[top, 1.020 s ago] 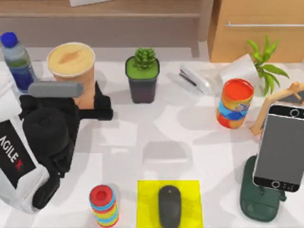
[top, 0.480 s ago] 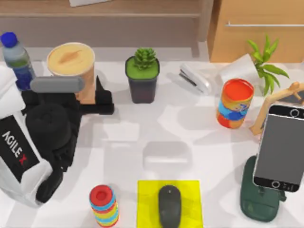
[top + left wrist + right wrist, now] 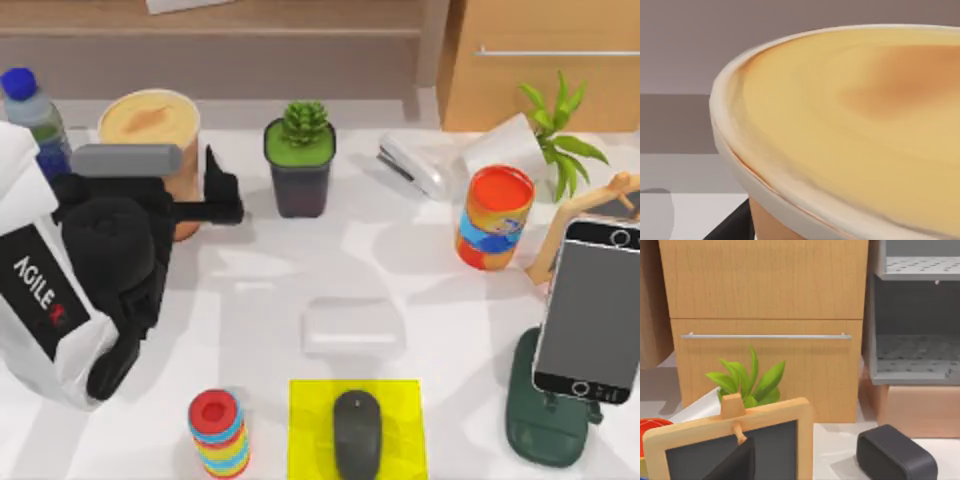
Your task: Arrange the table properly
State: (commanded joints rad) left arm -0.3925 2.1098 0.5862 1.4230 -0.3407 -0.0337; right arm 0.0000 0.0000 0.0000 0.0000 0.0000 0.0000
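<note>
The left gripper [image 3: 195, 205] is straddling the tan cup [image 3: 152, 130] at the back left of the table [image 3: 260, 300], fingers still open around it, seemingly to carry it somewhere tidier. Further right, the mouse [image 3: 357, 432] is sitting on its yellow mat [image 3: 310, 420]. The right gripper is parked near the drawer cabinet [image 3: 765, 300]; I cannot tell its state.

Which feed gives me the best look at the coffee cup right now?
The top view: it shows the whole coffee cup standing on the table, with the left end effector at its side. The left wrist view shows the cup's rim and foamy top close up.
</note>
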